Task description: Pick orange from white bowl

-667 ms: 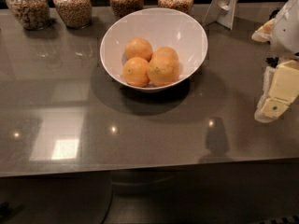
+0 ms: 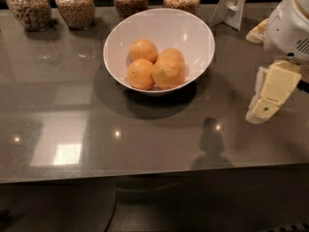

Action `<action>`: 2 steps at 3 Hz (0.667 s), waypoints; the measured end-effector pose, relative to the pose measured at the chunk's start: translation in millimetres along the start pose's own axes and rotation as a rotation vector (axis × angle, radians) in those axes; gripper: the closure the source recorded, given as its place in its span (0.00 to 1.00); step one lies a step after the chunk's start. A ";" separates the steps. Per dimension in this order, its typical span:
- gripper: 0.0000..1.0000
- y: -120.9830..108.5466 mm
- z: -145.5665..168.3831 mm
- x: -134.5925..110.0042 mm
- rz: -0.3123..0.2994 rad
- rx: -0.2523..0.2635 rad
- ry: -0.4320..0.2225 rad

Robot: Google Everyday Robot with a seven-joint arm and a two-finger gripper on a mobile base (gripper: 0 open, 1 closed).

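A large glossy white bowl stands on the dark grey countertop, in the centre at the back. It holds several oranges piled together. My gripper, cream-coloured, hangs at the right edge of the camera view. It is above the counter, to the right of the bowl and somewhat nearer the front, well apart from the bowl. It holds nothing that I can see.
Several grain-filled glass jars line the back of the counter behind the bowl. A white stand is at the back right. The counter's front edge runs across the lower view.
My gripper has shifted a little to the left, toward the bowl. The bowl and oranges have not moved.
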State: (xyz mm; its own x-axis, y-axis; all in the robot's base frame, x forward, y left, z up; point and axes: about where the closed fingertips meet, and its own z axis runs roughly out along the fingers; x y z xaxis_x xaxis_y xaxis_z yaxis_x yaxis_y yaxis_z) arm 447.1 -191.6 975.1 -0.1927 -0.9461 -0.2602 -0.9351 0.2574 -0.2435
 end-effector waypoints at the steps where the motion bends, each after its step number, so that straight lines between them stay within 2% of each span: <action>1: 0.00 -7.0 14.4 -54.6 0.008 0.003 -0.098; 2: 0.00 -23.1 26.5 -100.8 0.074 0.021 -0.137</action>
State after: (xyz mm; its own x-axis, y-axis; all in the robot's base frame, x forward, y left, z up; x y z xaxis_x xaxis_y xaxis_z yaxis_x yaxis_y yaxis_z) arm 496.0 -96.9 982.2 -0.2165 -0.8891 -0.4032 -0.9131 0.3306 -0.2386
